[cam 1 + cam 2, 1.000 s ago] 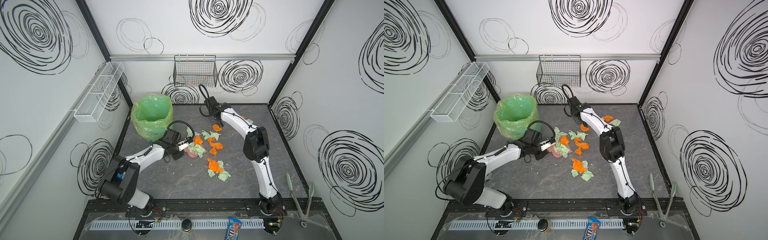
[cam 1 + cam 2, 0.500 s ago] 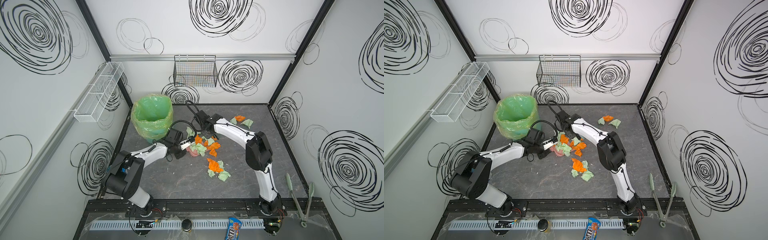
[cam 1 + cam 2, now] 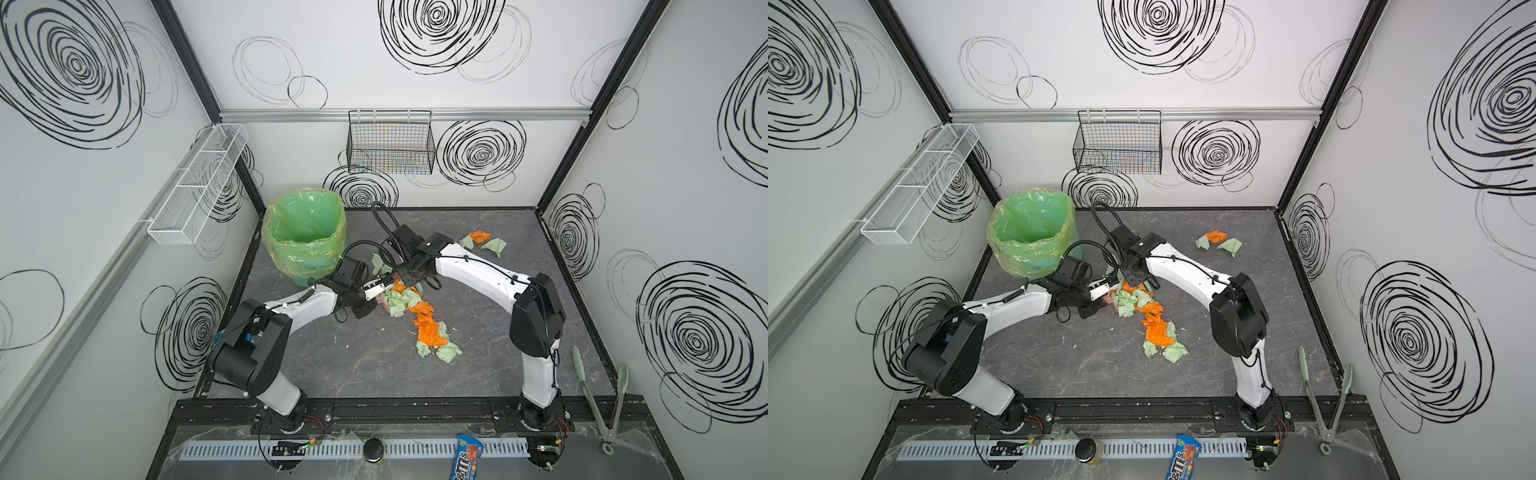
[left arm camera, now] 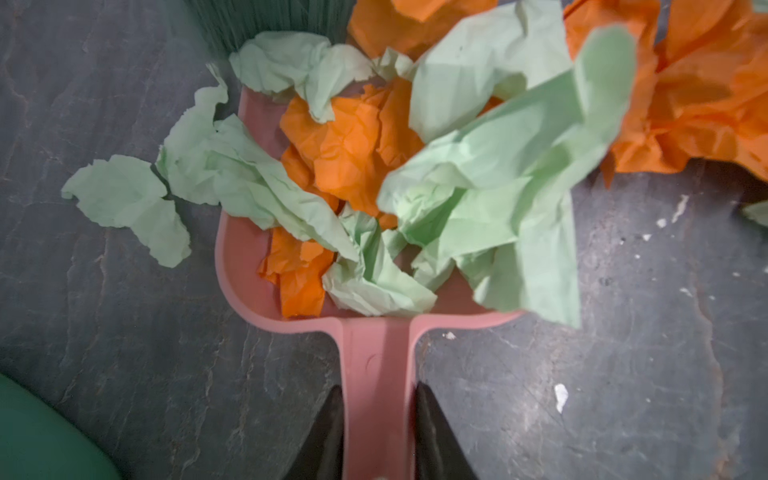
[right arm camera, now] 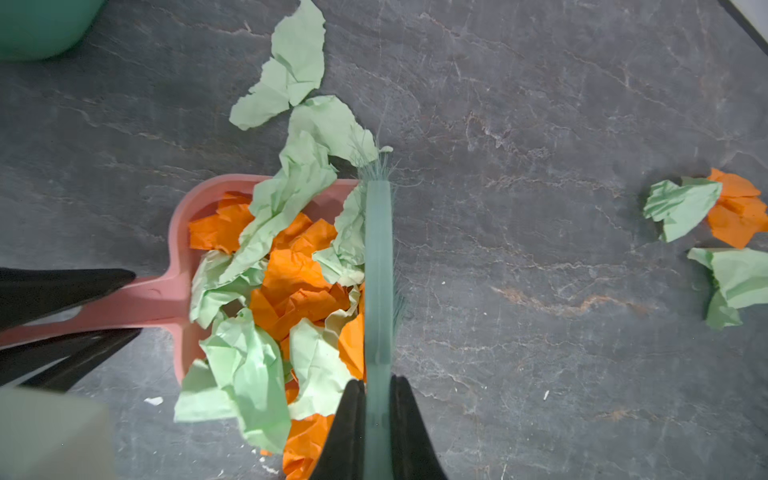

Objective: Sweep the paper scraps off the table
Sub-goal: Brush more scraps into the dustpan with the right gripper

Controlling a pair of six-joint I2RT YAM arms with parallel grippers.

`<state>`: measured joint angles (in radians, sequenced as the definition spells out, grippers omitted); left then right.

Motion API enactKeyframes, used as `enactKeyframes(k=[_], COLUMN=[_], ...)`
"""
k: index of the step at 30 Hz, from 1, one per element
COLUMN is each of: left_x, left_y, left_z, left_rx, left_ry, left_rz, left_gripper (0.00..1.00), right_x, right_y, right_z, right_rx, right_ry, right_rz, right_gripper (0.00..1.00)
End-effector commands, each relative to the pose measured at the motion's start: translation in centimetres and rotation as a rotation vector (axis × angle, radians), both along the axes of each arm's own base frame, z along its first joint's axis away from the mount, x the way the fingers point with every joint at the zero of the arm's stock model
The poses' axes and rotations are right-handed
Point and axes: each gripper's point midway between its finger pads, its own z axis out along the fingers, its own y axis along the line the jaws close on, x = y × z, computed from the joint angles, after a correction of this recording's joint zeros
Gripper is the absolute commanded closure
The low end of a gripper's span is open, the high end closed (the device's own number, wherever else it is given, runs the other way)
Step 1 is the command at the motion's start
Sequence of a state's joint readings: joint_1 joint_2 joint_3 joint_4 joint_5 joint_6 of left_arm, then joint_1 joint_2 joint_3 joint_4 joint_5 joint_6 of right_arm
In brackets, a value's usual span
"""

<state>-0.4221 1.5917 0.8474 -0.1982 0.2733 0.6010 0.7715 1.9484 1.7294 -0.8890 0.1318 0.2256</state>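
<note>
The left tool (image 4: 378,390) is clamping the flat pink plastic handle of the dustpan (image 4: 235,266), with its two black fingers pressing on either side. The right tool (image 5: 378,380) is squeezing the slim pale-teal back of the brush (image 5: 378,257), whose fine bristles are lying across the dustpan's open mouth. The dustpan, which is smooth, shallow and round-cornered, is sitting flat on the desk (image 5: 540,124), a dark grey surface with pale marble-like veins.

The paper scraps (image 4: 353,145) are thin crumpled wads in bright orange and pale green. Most are lying heaped inside the dustpan, too tangled for counting. One pale green scrap (image 4: 124,203) is lying on the desk just outside the dustpan's side wall. Several more scraps (image 3: 428,332) are lying in a loose line leading away from the dustpan's mouth. Three further scraps (image 5: 681,208) are lying well apart from the dustpan, beyond the brush: two green and one orange.

One bin (image 3: 307,259), lined with a glossy translucent green bag, is standing near the dustpan on its handle side.
</note>
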Motion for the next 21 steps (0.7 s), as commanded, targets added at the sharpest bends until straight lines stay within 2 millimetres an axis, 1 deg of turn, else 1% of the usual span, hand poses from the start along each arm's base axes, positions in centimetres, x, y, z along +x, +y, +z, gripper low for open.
enactKeyframes(k=[1,8,17,21], left_x=[0.0,-1.2,-1.0,-0.9], left_y=[-1.8,-2.5,-2.7,-2.9], left_z=[1.0,1.7,3.0,3.1], left_rx=[-0.074,-0.127,-0.195,-0.206], left_ry=[-0.009,0.004,-0.011,-0.014], left_rz=[-0.046,-0.099,-0.113,-0.115], left_gripper=[1.0,1.0,1.0,1.0], right_x=[-1.1,-1.5,-1.8,-2.1], right_y=[-0.2,-0.8,-5.0,-5.6], right_z=[1.8,3.2,4.9,6.5], right_rx=[0.061,0.087,-0.004,0.038], right_ry=[0.009,-0.009,-0.084,-0.116], right_rz=[-0.034,-0.067,-0.171,-0.19], right_gripper=[1.0,1.0,1.0,1.0])
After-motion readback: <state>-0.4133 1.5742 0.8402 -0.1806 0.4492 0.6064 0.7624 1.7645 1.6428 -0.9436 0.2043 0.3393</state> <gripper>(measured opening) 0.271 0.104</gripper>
